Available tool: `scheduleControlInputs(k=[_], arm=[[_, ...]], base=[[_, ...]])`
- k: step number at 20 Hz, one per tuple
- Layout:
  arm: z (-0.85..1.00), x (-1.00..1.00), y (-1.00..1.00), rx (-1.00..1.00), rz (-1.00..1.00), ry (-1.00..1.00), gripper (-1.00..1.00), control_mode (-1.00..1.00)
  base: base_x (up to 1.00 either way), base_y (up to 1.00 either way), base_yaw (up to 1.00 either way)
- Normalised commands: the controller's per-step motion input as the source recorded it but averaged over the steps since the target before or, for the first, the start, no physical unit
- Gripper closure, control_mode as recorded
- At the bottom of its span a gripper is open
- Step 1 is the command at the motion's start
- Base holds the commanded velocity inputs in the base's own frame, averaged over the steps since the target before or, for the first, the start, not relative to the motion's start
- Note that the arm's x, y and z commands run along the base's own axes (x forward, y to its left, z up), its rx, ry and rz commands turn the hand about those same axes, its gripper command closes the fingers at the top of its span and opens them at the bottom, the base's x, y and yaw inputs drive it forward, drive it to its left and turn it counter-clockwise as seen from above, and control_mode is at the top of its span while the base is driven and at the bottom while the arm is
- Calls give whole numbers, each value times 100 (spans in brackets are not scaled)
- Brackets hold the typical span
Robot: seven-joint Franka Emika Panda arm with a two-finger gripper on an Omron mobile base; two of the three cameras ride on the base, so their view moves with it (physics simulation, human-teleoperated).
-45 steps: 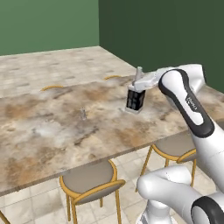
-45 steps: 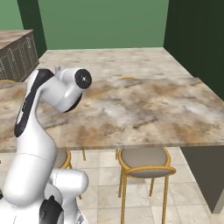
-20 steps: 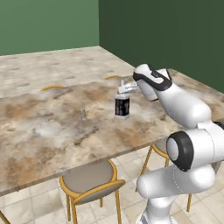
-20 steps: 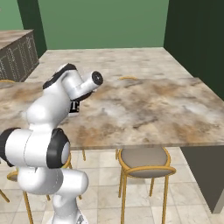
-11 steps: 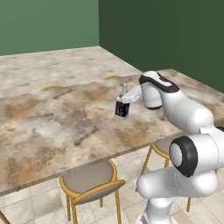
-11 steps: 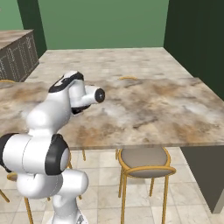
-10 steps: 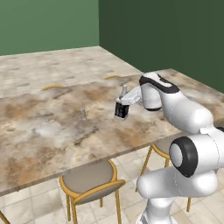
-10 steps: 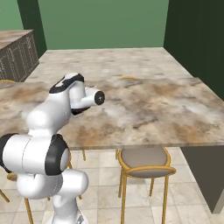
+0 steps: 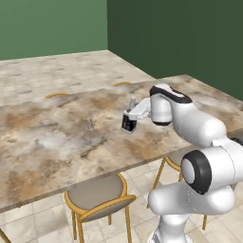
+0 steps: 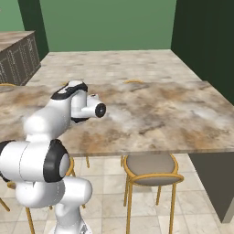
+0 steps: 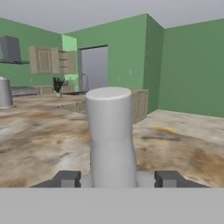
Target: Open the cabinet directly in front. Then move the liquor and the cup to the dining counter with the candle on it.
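The bottle (image 9: 128, 123) is small, pale and squarish with a black label, and sits at the centre of the left base view on the marble counter (image 9: 47, 137). The gripper (image 9: 129, 120) has its jaws closed around it. Left of it in that view stands the tiny grey candle (image 9: 89, 123), well apart. In the hand view a pale cap (image 11: 109, 135) rises between the 2 fingertips (image 11: 66, 178), with the candle (image 11: 5, 92) at the left edge. The right base view adds 1 stool (image 10: 151, 168) at lower centre.
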Motion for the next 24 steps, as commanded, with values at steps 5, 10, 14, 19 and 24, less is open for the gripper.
scheduleControlInputs(k=[5, 10, 14, 19, 24], arm=[[-2, 11, 2, 0, 0, 0, 100, -100], [-6, 30, 21, -2, -1, 0, 100, -100], [0, 29, 29, -4, -3, 0, 100, -100], [-5, 13, 17, 0, 0, 0, 100, -100], [-17, 7, 5, 0, 0, 0, 100, -100]], base=[[0, 0, 0], [0, 0, 0], [0, 0, 0], [0, 0, 0], [0, 0, 0]])
